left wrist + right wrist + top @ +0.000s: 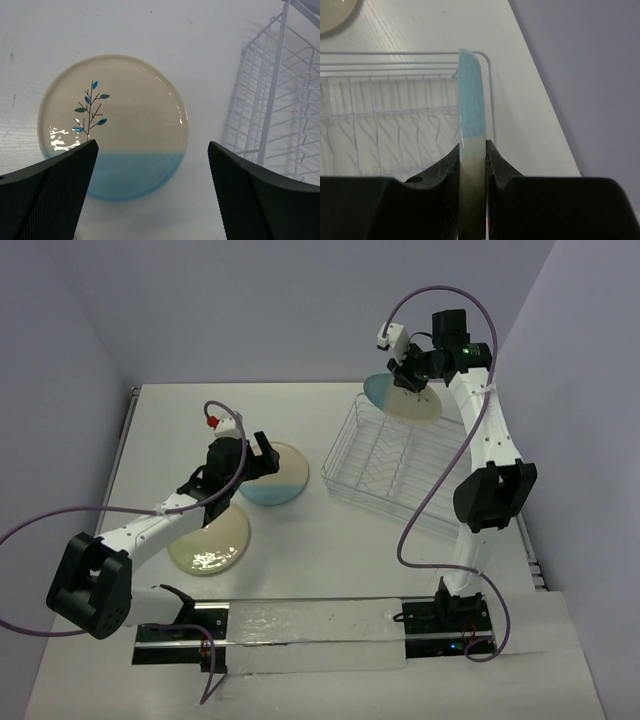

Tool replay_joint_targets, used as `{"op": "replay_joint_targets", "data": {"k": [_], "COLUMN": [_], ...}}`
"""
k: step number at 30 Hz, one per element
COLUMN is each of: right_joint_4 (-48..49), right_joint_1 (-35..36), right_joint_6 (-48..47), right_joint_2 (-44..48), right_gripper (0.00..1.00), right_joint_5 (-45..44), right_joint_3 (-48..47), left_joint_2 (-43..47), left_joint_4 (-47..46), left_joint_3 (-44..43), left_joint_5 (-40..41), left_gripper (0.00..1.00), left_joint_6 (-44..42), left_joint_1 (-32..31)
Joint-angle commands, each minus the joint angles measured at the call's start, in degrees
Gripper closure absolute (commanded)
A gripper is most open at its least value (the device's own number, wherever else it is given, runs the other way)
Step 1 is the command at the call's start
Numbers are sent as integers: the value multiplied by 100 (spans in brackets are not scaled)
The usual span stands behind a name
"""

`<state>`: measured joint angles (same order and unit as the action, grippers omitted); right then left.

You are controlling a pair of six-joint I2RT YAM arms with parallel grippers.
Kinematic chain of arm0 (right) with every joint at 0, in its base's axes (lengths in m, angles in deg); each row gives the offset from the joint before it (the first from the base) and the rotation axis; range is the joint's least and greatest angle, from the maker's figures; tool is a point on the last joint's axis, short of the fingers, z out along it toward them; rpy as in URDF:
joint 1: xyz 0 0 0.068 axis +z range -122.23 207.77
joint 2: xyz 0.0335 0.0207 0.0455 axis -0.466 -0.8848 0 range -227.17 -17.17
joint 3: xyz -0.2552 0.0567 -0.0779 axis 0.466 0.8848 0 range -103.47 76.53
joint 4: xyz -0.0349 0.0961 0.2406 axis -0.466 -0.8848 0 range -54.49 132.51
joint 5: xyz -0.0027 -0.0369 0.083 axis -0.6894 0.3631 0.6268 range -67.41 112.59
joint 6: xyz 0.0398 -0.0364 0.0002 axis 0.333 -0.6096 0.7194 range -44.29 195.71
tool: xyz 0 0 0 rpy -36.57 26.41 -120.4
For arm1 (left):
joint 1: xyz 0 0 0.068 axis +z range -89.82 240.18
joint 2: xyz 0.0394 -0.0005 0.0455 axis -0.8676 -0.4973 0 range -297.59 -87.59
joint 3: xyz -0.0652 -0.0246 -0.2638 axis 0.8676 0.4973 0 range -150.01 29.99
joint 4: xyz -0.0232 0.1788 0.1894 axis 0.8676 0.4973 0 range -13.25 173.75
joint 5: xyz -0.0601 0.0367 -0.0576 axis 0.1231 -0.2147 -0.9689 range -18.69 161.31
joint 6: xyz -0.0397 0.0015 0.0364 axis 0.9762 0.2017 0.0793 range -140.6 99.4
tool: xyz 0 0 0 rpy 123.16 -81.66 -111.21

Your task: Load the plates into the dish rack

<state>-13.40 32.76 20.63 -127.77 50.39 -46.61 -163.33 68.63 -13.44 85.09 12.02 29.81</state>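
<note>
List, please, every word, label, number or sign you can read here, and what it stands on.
None can be read in any view.
The round glossy cream and light-blue plate on the table bears only a dark sprig drawing.
The silver-white wire dish rack and the blue-edged cream plate clamped in the right gripper show no lettering.

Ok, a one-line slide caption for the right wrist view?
Right end effector grips a blue-and-cream plate edge-on, over the wire dish rack.
</note>
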Motion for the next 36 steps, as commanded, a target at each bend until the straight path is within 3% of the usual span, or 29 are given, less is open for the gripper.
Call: {"op": "replay_joint_targets", "data": {"k": [1,16,36], "right_joint_4": [268,697,1333], "right_joint_1": [-76,-10,-16], "right_joint_6": [-266,40,752], "right_joint_2": [90,-268,-648], "right_gripper": [100,100,100], "right_joint_5": [383,-135,-46], "right_joint_3": [-346,-75,624], "left_joint_2": [-61,-218,-433], "left_joint_4": [-259,-243,-179], "left_joint_3": [-271,-323,-415], "left_joint_5": [-219,-348,-455], "left_gripper": [1,1,1], "left_joint_6": [-96,-90,-171], "left_joint_1": [81,118,119]}}
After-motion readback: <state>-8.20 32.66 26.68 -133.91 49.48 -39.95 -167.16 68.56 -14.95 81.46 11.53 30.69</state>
